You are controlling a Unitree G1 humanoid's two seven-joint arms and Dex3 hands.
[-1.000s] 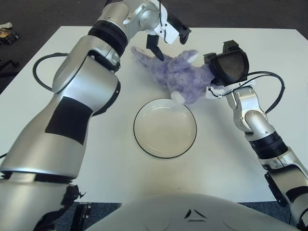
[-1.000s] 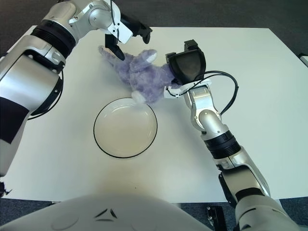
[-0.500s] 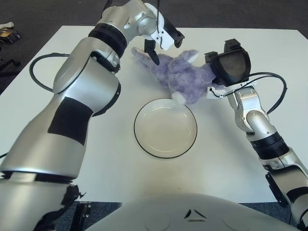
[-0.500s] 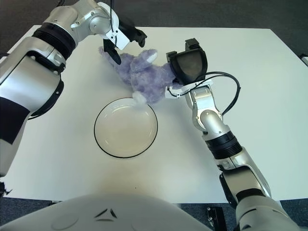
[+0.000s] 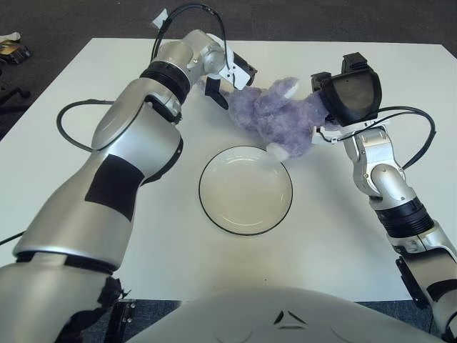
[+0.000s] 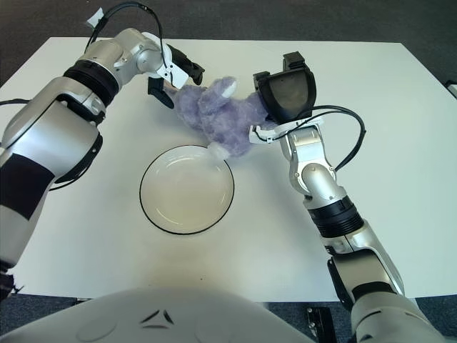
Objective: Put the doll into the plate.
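The doll [image 5: 275, 114], a purple plush of shaggy pile, is lying on the white tabletop [image 5: 86, 179] just beyond the plate [image 5: 245, 190], its pale tail overlapping the far rim. It is judged light, soft and yielding, not fragile; the fur should compress and grip well. The body bulk is judged the best hold, since a limb would stretch and swing. The left hand [image 5: 227, 77] is being pressed at the doll's left end, fingers spread open. The right hand [image 5: 348, 96] is touching its right end; its finger state cannot be told. The plate is round, shallow, glossy and dark-rimmed.
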